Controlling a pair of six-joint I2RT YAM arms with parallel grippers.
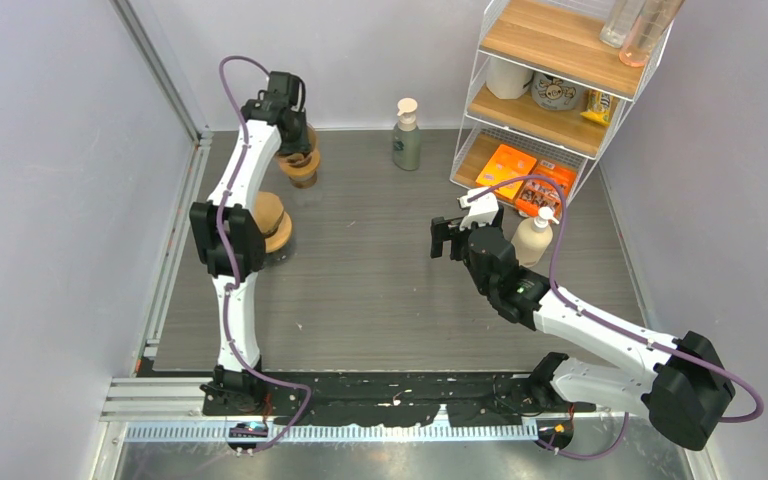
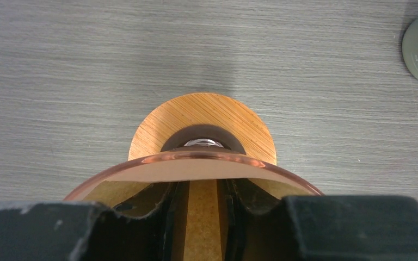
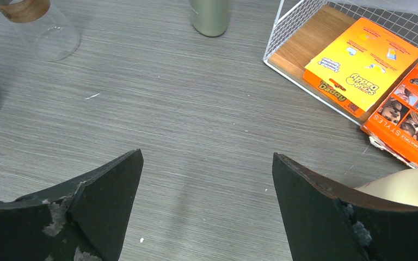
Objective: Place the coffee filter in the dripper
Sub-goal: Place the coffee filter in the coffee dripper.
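Between the left gripper's narrow black jaws stands a fold of brown paper coffee filter, down inside the copper-tinted glass cone dripper. Gripped or merely flanked, I cannot tell. Just beyond the fingertips sits its round wooden collar. The right gripper hangs spread wide, empty.

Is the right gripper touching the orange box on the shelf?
Apart. Right wrist view: the right gripper hangs open, with bare table between its jaws and the orange box.

A robotics lab cell: blank grey panels enclose a counter, a stocked wire shelf beyond the right jaws.
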